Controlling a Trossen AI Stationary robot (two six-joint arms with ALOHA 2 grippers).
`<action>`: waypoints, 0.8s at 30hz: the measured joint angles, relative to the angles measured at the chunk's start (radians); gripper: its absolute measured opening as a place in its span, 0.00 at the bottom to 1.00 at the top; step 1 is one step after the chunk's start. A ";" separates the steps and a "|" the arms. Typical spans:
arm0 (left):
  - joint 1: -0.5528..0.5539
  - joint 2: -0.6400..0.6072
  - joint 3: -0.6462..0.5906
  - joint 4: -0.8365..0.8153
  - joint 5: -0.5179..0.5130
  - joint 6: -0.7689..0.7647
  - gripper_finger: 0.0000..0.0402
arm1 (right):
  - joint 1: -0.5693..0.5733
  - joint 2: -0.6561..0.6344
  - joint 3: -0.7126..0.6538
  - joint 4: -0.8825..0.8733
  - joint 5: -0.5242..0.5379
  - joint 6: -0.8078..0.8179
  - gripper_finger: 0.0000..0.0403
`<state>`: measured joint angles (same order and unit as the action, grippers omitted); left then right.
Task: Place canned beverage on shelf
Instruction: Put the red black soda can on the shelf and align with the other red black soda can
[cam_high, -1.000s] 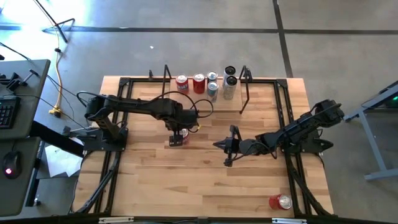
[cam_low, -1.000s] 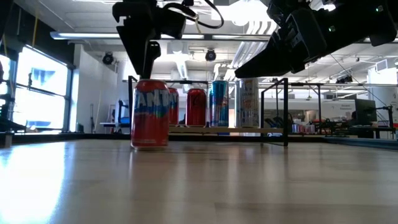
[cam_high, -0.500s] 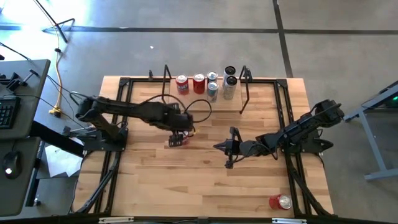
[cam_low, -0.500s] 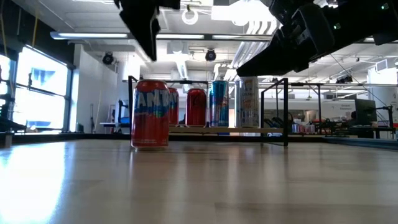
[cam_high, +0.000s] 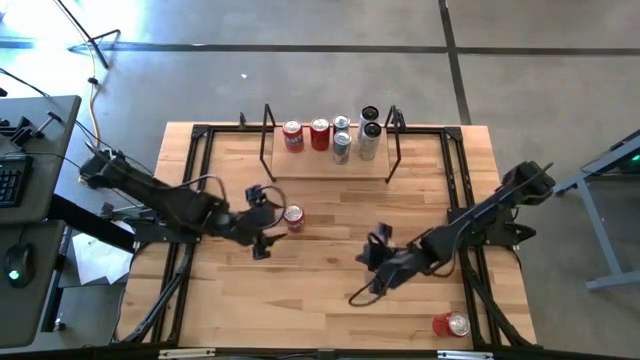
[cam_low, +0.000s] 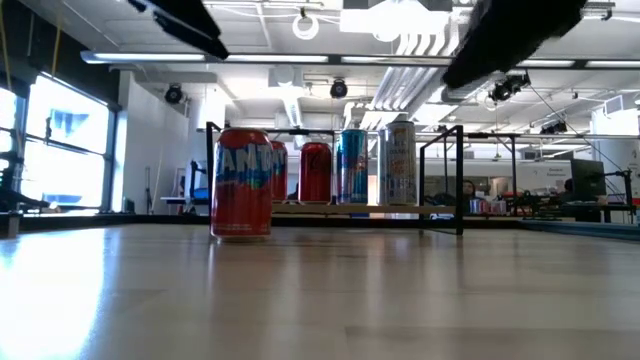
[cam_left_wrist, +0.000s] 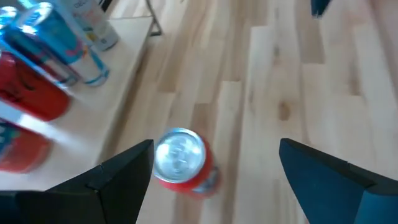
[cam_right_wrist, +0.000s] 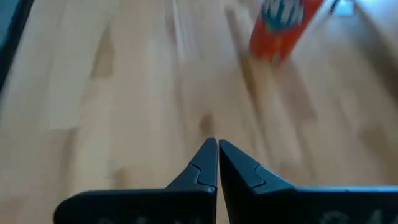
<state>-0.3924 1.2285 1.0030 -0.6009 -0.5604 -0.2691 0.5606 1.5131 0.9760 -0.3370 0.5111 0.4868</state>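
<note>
Cans (cam_high: 330, 135) crowding shelf (cam_high: 300, 165) middle, red can (cam_high: 293, 217) on open tabletop (cam_high: 320, 290) before it

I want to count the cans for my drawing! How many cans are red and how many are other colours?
Red or orange-red cans: 4, namely two on the shelf, one standing on the table, one standing near the table's edge
Blue cans: 1
Pale tall cans: 1
Cans whose colour is hidden: 2
Total: 8

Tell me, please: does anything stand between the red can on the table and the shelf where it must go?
Nothing visible does. The red can stands upright on bare wood in front of the shelf. Six cans line the shelf's far part; its near part is bare.
</note>
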 joint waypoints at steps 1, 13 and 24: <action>-0.020 -0.019 -0.042 0.041 -0.008 -0.007 0.84 | 0.016 0.000 0.049 -0.097 -0.020 0.071 0.00; -0.157 -0.110 -0.277 0.287 -0.071 -0.033 0.84 | 0.261 0.000 0.374 -0.688 -0.324 0.885 0.00; -0.196 -0.111 -0.277 0.328 -0.128 -0.009 0.84 | 0.418 0.000 0.413 -0.920 -0.426 1.329 0.18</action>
<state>-0.5888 1.1172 0.7261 -0.2727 -0.6885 -0.2785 0.9787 1.5131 1.3891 -1.2569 0.0853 1.8161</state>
